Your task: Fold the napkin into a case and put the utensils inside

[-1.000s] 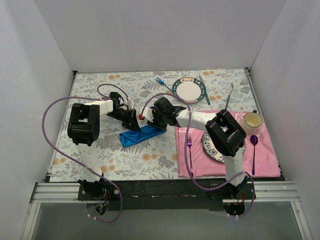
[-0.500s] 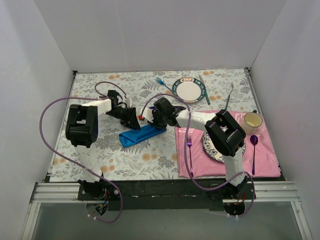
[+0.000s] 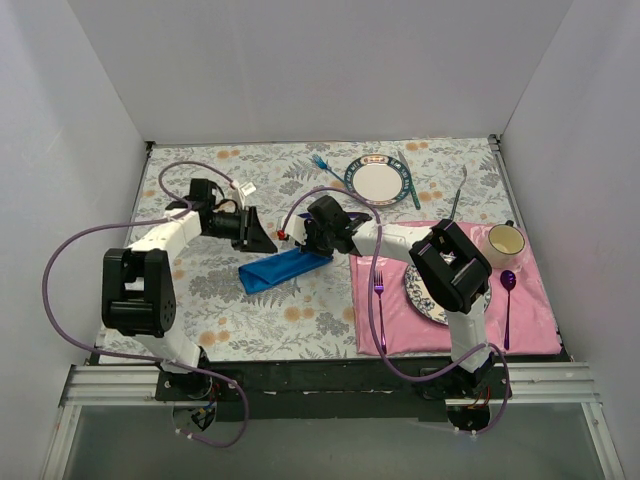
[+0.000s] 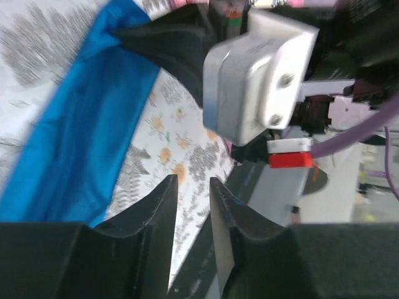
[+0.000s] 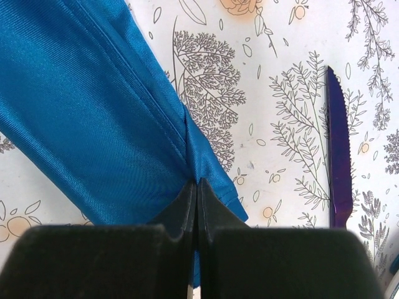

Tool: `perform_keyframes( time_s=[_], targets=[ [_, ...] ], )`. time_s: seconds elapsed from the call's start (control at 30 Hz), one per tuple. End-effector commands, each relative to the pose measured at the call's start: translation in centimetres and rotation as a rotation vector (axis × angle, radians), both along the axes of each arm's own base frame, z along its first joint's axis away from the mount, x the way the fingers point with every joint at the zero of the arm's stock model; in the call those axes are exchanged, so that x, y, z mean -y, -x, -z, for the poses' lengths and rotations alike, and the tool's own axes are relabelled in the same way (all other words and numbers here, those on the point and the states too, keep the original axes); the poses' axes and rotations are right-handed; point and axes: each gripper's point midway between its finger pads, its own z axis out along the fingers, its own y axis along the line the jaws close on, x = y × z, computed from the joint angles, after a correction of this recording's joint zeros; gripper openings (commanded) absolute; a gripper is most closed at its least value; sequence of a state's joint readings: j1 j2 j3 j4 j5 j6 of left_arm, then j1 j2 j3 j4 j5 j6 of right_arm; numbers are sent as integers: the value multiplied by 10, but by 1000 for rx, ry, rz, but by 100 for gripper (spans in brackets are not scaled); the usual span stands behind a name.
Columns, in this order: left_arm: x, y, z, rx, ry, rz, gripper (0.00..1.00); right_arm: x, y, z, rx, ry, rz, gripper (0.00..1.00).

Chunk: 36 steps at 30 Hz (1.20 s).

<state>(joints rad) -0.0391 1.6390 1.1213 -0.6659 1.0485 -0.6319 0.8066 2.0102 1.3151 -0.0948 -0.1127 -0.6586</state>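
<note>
Left gripper [image 4: 192, 185] has withdrawn, slightly parted; right gripper [image 5: 197, 190] pinches the napkin [image 5: 93, 112] corner.

A lab test booth: plain white walls [image 3: 300, 60] box in a table [image 3: 200, 300] (floral cloth [image 3: 300, 320]) mounted on aluminium rails [image 3: 110, 385].

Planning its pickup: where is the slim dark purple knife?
Right wrist view, right side: dark purple knife lies on floral tablecloth, beside the bright blue cloth napkin.
</note>
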Motion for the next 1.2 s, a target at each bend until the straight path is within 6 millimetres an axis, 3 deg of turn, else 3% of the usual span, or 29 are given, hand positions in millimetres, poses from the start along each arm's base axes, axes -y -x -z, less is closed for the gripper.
perform_keyframes(
  time_s=[0.0,0.23,0.3,0.37,0.5,0.63,0.77,0.93,1.17],
  targets=[
    [20,28,18,-145,15,1,24,31,15,43,-83,124,59,1],
    [15,4,76,-266,-103,-87,15,36,18,43,-66,122,83,1],
    [11,7,100,-325,-147,-92,9,36,18,41,-60,114,90,1],
    [6,14,119,-381,-193,-90,5,32,13,30,-36,87,113,3],
    [-2,24,143,-441,-261,-80,0,19,3,-3,-18,17,153,15],
    [-5,23,151,-451,-288,-88,0,7,-6,-43,-3,-48,174,35],
    [-6,22,150,-445,-292,-88,0,10,-4,-66,12,-68,174,36],
    [-6,24,150,-444,-291,-81,0,19,1,-61,47,-42,130,36],
    [-6,22,148,-432,-291,-80,0,22,9,-38,19,-9,106,36]
  ],
)
